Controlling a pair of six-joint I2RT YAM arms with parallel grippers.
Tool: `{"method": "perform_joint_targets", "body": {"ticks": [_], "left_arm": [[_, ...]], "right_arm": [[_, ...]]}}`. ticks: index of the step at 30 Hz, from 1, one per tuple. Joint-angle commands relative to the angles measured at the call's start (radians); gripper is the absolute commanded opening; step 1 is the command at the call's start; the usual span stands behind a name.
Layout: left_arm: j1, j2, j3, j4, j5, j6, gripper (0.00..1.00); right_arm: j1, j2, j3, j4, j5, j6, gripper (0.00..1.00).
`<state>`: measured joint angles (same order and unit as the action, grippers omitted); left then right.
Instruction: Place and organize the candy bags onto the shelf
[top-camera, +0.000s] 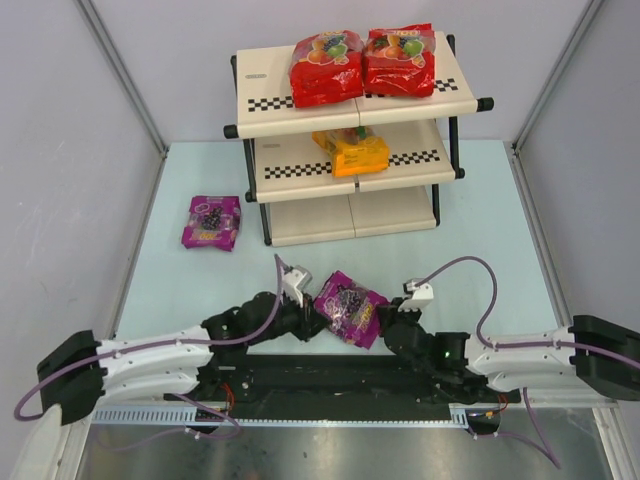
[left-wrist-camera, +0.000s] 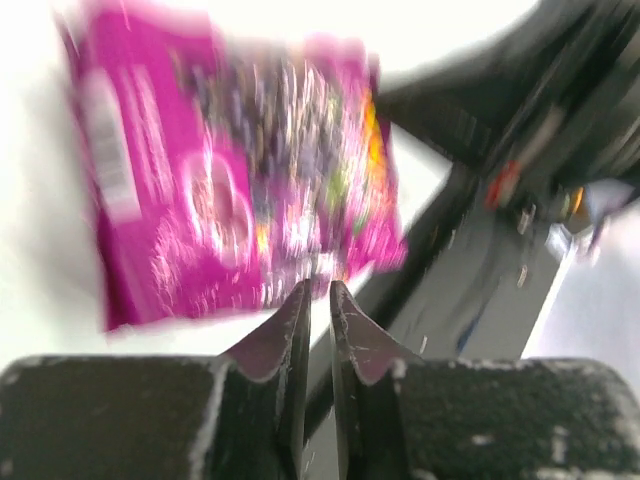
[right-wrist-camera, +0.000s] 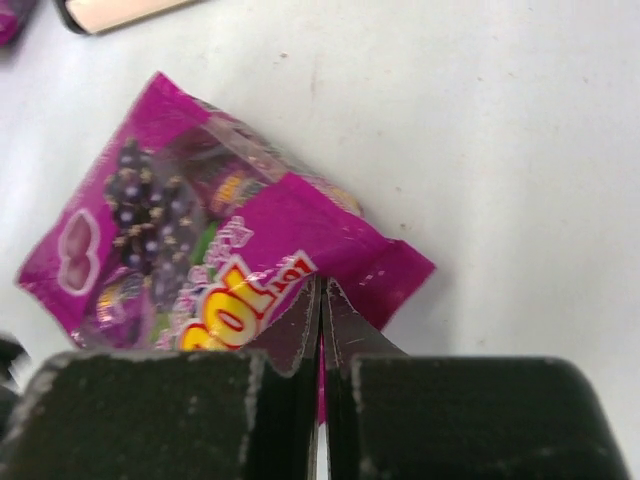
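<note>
Purple candy bag lies at six o'clock from the shelf. My right gripper is clamped on its edge. My left gripper is nearly together at its rim, but I can't tell if it grips.

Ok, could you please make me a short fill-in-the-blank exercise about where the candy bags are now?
Both candy bags on the top tier of the shelf are ___.
The orange-yellow bag lies on the ___ tier.
The right gripper is shut on a held bag coloured ___.
A loose bag lies on the ___, left of the shelf.
Missing words: red; middle; purple; table.
</note>
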<state>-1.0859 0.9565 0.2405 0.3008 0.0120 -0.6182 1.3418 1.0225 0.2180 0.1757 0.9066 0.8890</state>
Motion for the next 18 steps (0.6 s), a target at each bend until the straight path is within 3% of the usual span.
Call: {"method": "perform_joint_targets", "body": {"ticks": [1,5,11,18], "left_arm": [[0.041,-0.105,0.186,-0.170,-0.165,0.090,0.16],[0.151,-0.055,0.292,-0.183,-0.165,0.185,0.14],[0.299,0.217,0.336,0.009,-0.021,0.241,0.09],[0.314,0.505,0.473,0.159,0.127,0.272,0.06]], "right_arm": [[0.026,-0.088,0.046,-0.011,0.003,-0.056,0.00],[0.100,-0.153,0.064,-0.129,0.044,-0.027,0.00],[0.304,-0.099,0.168,-0.271,0.146,0.068,0.00],[0.370,0.088,0.172,-0.114,0.101,0.165,0.00]]}}
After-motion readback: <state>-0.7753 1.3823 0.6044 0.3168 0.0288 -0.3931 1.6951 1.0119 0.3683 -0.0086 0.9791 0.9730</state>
